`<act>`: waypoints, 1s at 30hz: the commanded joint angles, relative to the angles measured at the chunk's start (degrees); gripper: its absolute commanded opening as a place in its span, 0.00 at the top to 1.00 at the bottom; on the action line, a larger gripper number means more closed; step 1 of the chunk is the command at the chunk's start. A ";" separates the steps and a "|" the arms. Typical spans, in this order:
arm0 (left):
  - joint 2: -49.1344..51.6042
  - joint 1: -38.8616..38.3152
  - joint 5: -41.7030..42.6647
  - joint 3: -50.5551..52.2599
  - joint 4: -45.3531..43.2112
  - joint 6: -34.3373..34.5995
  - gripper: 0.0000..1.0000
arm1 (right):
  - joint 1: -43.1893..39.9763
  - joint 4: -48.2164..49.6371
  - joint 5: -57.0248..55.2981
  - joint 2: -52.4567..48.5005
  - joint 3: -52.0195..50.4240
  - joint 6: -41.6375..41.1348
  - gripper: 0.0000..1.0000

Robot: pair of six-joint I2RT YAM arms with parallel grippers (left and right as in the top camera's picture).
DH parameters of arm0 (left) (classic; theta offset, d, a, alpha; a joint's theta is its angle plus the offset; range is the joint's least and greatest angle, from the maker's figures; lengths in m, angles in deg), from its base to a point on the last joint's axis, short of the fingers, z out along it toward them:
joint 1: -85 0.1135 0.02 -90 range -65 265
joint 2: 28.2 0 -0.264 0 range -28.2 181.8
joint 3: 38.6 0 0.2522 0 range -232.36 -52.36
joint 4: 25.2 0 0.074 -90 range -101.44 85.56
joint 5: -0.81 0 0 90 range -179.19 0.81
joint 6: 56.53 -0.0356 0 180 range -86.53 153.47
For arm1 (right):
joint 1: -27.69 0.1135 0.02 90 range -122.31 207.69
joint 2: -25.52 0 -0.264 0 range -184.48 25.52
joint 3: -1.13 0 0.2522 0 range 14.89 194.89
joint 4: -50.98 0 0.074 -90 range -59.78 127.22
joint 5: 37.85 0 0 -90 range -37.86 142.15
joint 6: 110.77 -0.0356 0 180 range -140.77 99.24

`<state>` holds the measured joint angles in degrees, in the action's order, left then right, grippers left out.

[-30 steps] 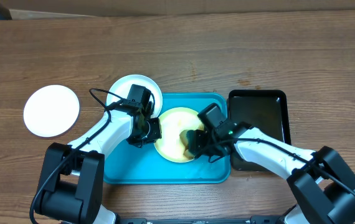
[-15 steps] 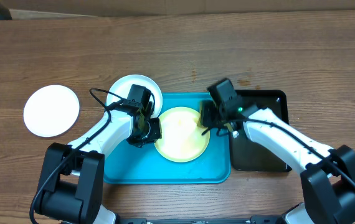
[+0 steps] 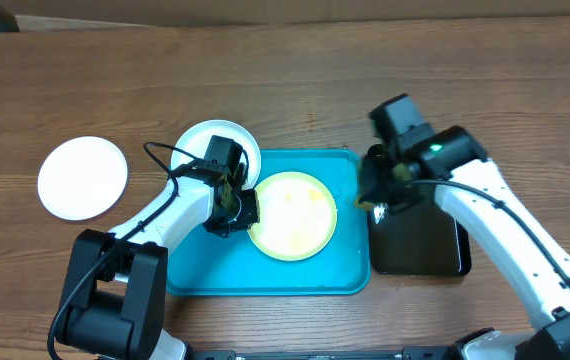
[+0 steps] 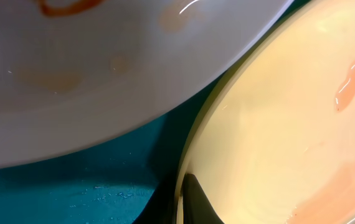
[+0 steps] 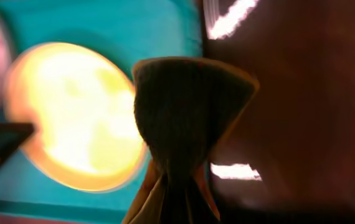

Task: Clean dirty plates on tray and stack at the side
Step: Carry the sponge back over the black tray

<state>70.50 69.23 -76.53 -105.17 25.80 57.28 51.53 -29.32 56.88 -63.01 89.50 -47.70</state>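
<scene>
White-shelled left arm (image 3: 170, 215), we record, bent in from the near-left edge of the wood-grain table (image 3: 365, 80), wrist turned inward over the turquoise tray (image 3: 200, 270); left gripper (image 3: 242, 207) sits at the left rim of the pale yellow plate (image 3: 292, 215), jaws pinched on that rim, one dark finger (image 4: 193, 199) seen lying against the plate's edge in the left wrist view. Right arm (image 3: 495, 215) reaches in from the near right, elbow high, wrist over the seam between the turquoise tray and the black tray (image 3: 420, 245); right gripper (image 3: 373, 197) points down, jaws clamped on a sponge (image 5: 190, 112), a dark wedge with a yellowish edge, which hangs above the black tray's left side, just beside the yellow plate and apart from it. We list the yellow plate flat on the tray floor, right of centre, with a faint reddish smear (image 4: 350, 84) on its surface. Smeared white plate (image 3: 215, 140) overlaps the tray's upper-left corner, brown marks on it, its edge overhanging the yellow plate's rim beside the left jaws. Second white plate (image 3: 83, 178) lies on the bare table, well left of the tray and of both grippers
</scene>
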 commanded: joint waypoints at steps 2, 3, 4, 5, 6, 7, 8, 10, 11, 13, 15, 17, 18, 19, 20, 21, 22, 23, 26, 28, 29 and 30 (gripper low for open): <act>2.82 -0.39 -4.22 2.08 0.44 -1.14 0.96 | -3.04 -4.74 -4.90 0.94 -1.33 0.35 0.96; 2.82 -0.39 -4.22 2.08 0.44 -1.16 0.96 | -3.30 -5.07 -7.56 0.92 -3.69 0.20 0.96; 2.82 -0.39 -4.22 2.08 0.44 -1.16 0.96 | -3.34 -4.81 -8.94 0.92 -5.09 -0.35 0.96; 2.82 -0.39 -4.22 2.08 0.44 -1.16 0.96 | -3.34 -4.22 -10.69 0.92 -6.88 -1.44 0.96; 2.82 -0.39 -4.22 2.08 0.44 -1.16 0.96 | -3.34 -3.32 -12.17 0.92 -8.61 -2.03 0.96; 2.82 -0.39 -4.24 2.08 0.42 -1.18 0.96 | -3.34 -0.70 -13.88 0.87 -12.09 -2.45 0.96; 2.82 -0.39 -4.24 2.08 0.39 -1.20 0.96 | -3.34 0.79 -14.21 0.81 -13.75 -2.95 0.96; 2.82 -0.39 -4.26 2.08 0.35 -1.57 0.96 | -3.34 4.85 -14.34 0.76 -17.66 -3.28 0.96; 2.82 -0.39 -4.24 2.08 0.35 -1.60 0.96 | -3.34 6.69 -14.34 0.76 -19.28 -3.28 0.96; 2.82 -0.39 -4.26 2.08 0.33 -1.60 0.96 | -3.34 10.03 -14.34 0.76 -22.25 -3.28 0.89; 2.82 -0.39 -4.26 2.08 0.26 -1.60 0.96 | -3.34 12.00 -14.36 0.76 -23.93 -3.26 0.57; 2.82 -0.39 -4.28 2.08 0.17 -1.60 0.96 | -3.34 13.35 -14.60 0.76 -24.35 -3.02 0.42; 2.82 -0.39 -4.28 2.08 0.11 -1.60 0.96 | -3.34 13.88 -15.32 0.76 -24.35 -3.04 0.32; 2.82 -0.39 -4.28 2.08 -0.02 -1.60 0.96 | -3.39 14.58 -16.61 0.76 -24.35 -3.02 0.27; 2.82 -0.39 -4.28 2.08 -0.04 -1.60 0.96 | -3.56 15.13 -17.46 0.76 -24.35 -3.02 0.24; 2.82 -0.39 -4.28 2.08 -0.04 -1.60 0.96 | -3.89 15.58 -17.84 0.76 -24.33 -2.97 0.20; 2.82 -0.39 -4.28 2.08 -0.04 -1.62 0.96 | -4.31 15.82 -17.70 0.76 -24.33 -2.97 0.15; 2.82 -0.39 -4.28 2.08 -0.02 -1.60 0.96 | -4.92 15.41 -16.41 0.76 -24.33 -2.99 0.14; 2.82 -0.39 -4.28 2.08 -0.02 -1.66 0.96 | -5.92 11.74 -10.86 0.76 -24.35 -2.99 0.11; 2.82 -0.39 -4.28 2.08 -0.04 -1.81 0.96 | -5.97 8.31 -6.34 0.76 -24.35 -3.04 0.10; 2.82 -0.39 -4.28 2.08 -0.09 -1.81 0.96 | -5.92 7.04 -4.42 0.76 -24.39 -3.04 0.10; 2.82 -0.39 -4.26 2.08 -0.20 -1.81 0.96 | -5.75 6.62 -3.63 0.76 -24.44 -3.04 0.11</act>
<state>70.50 69.23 -76.53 -105.17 25.71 57.04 45.71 -21.47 46.67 -62.92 65.06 -50.59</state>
